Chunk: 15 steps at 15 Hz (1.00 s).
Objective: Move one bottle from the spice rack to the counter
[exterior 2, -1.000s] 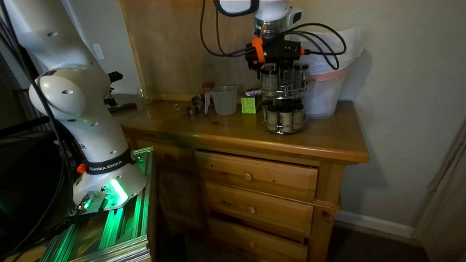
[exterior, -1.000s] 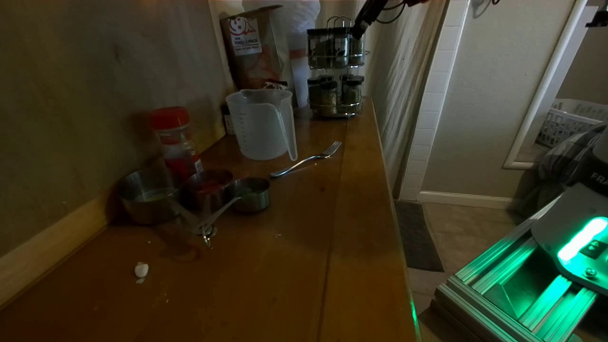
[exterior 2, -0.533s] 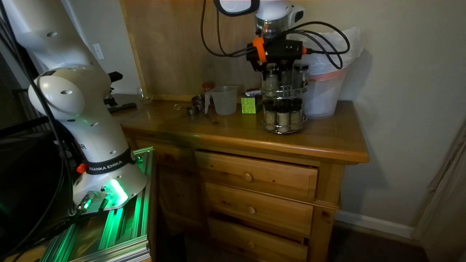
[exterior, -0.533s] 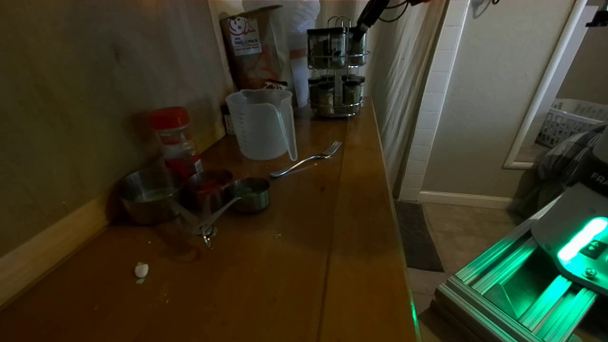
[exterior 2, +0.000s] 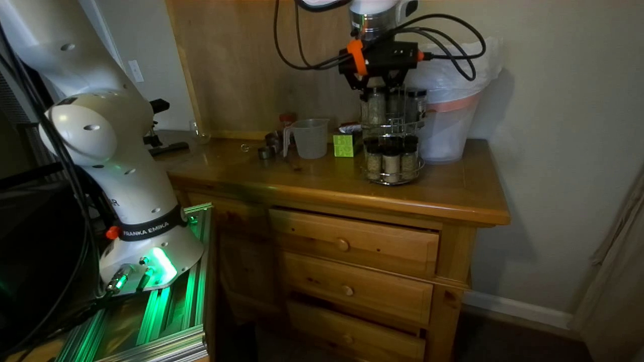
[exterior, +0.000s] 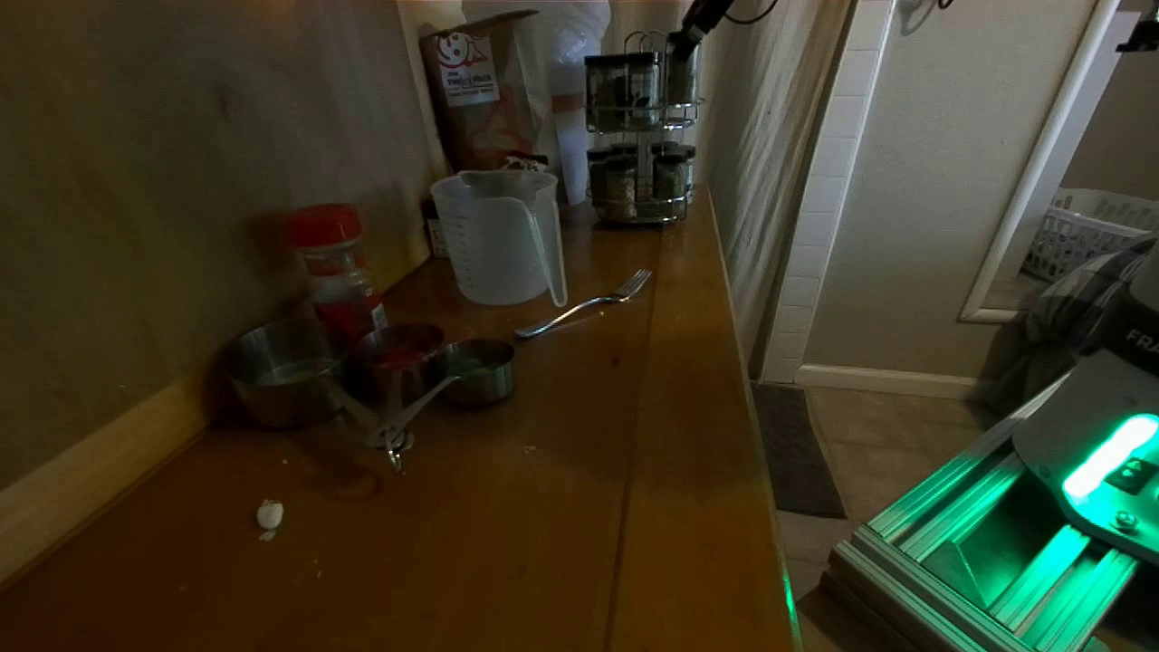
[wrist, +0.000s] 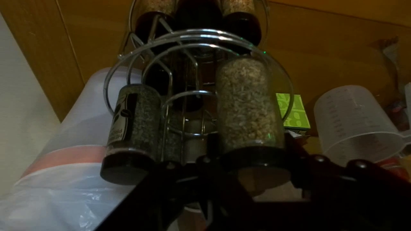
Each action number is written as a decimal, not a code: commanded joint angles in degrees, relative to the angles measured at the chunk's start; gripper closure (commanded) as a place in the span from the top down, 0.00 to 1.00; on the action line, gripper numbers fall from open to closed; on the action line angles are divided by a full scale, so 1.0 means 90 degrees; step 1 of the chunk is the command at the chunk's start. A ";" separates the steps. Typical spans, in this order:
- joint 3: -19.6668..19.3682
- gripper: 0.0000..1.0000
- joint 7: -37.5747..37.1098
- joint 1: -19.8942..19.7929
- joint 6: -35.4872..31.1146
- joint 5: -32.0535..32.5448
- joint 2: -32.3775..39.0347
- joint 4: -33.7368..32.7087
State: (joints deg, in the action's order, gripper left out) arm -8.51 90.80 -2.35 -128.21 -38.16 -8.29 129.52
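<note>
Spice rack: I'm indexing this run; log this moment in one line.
gripper: shut on black-lidded spice jar | jar: at upper tier of spice rack, higher than neighbouring jars | counter: placement pending

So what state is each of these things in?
Fingers: closed on one jar near its top.
That jar: capped, higher than neighbouring jars.
Spice rack: upright on the counter.
White pitcher: upright, uncovered.
Fork: lying on the counter.
Red-capped shaker: upright, capped.
Robot base light: glowing green.
White bin: lined with a bag.
Bottom drawer: dark gap above; can't tell if ajar.
</note>
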 commanded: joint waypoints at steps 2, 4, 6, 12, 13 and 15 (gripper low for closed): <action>0.0052 0.24 -0.0075 0.0000 -0.0110 0.0071 -0.0366 0.0028; 0.0080 0.24 -0.0327 -0.0012 0.0093 0.0375 -0.0481 -0.0006; 0.0085 0.24 -0.0427 0.0017 0.0272 0.0521 -0.0686 0.0067; -0.0030 0.24 -0.0213 0.0171 0.1363 0.0504 -0.1510 0.0332; -0.0019 0.24 -0.0187 0.0216 0.1595 0.0494 -0.1647 0.0390; 0.0010 0.24 -0.0124 0.0343 0.2029 0.0416 -0.1933 0.0522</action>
State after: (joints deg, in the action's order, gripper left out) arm -8.10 88.56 -1.16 -114.21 -33.68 -20.41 131.17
